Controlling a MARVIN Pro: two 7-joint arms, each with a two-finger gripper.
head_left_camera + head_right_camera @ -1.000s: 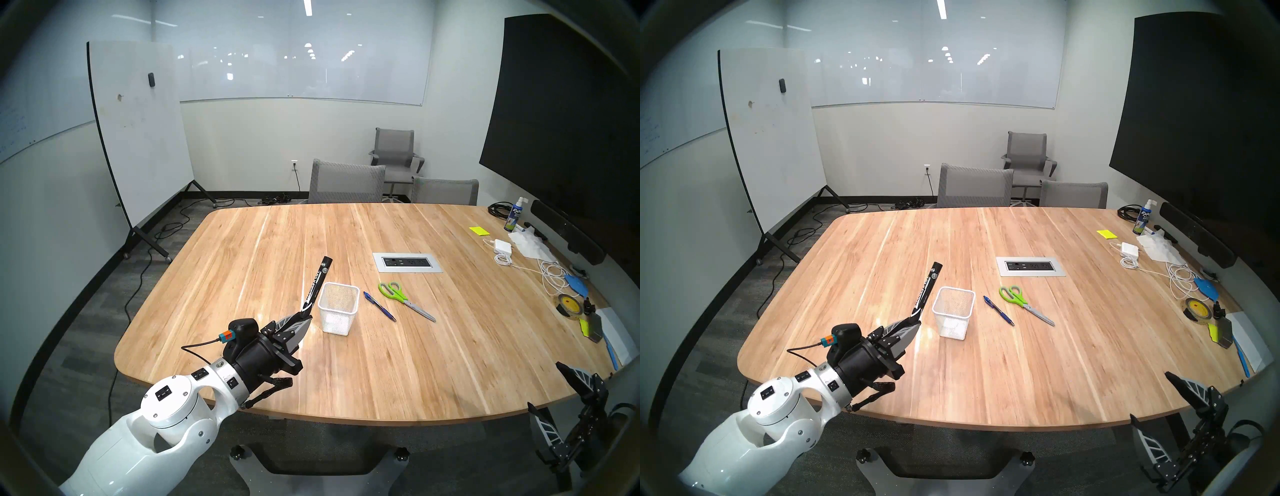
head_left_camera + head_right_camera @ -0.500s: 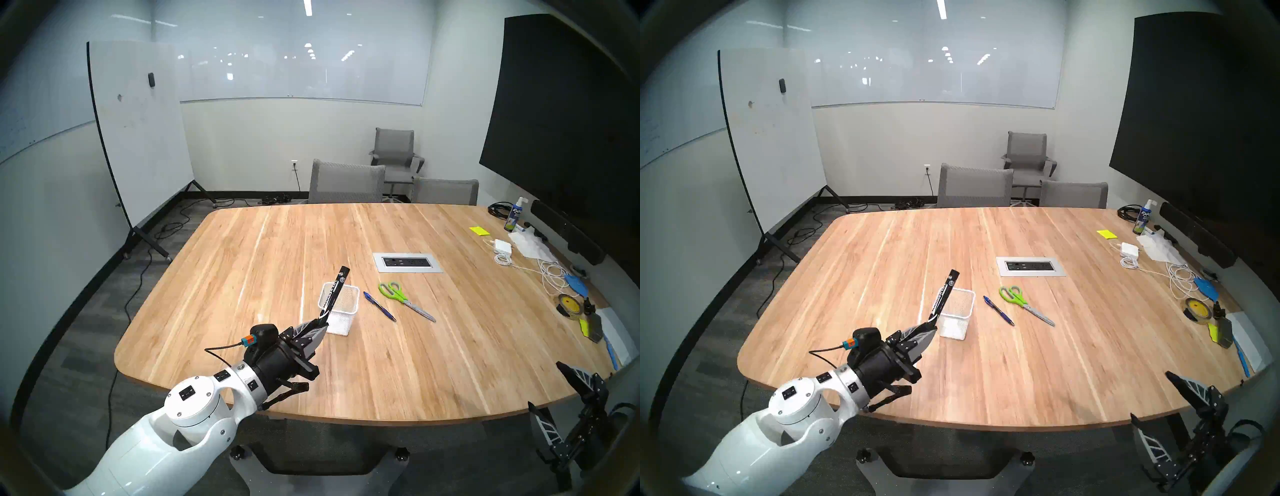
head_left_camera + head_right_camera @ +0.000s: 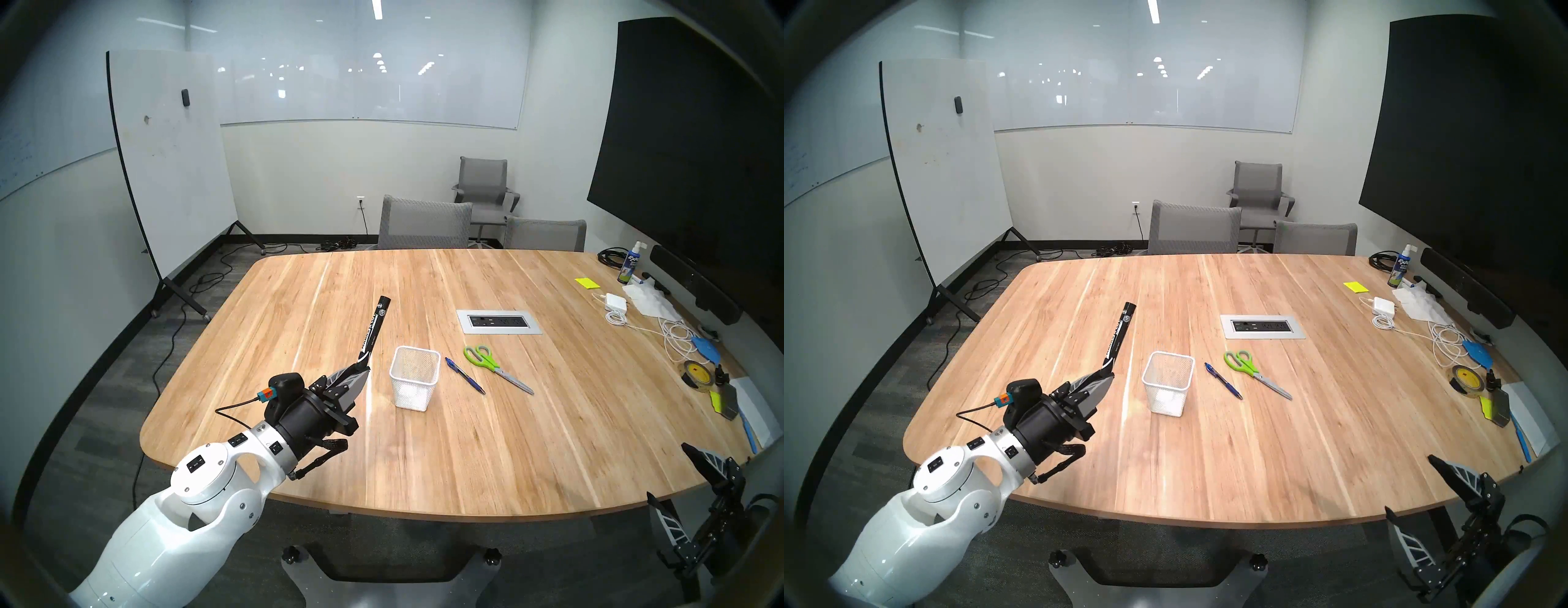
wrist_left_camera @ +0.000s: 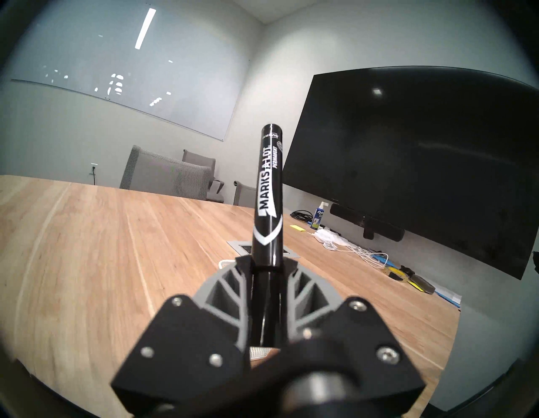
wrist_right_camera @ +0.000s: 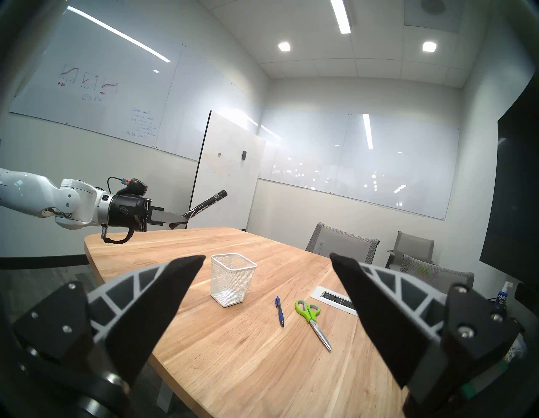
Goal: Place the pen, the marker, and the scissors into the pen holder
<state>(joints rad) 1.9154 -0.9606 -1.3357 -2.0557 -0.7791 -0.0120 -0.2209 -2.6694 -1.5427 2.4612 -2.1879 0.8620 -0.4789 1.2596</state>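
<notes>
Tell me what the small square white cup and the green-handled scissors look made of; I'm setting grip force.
The small square white cup: fine wire mesh, probably white-coated metal; the table shows through its walls. The green-handled scissors: bare silver blades with a metallic glint, and smooth lime-green and grey loop handles, likely moulded plastic.

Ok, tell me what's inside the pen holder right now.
Nothing shows inside the pen holder; its mesh looks empty down to the white base. The marker is clamped in the left gripper, beside the holder, not in it.
</notes>
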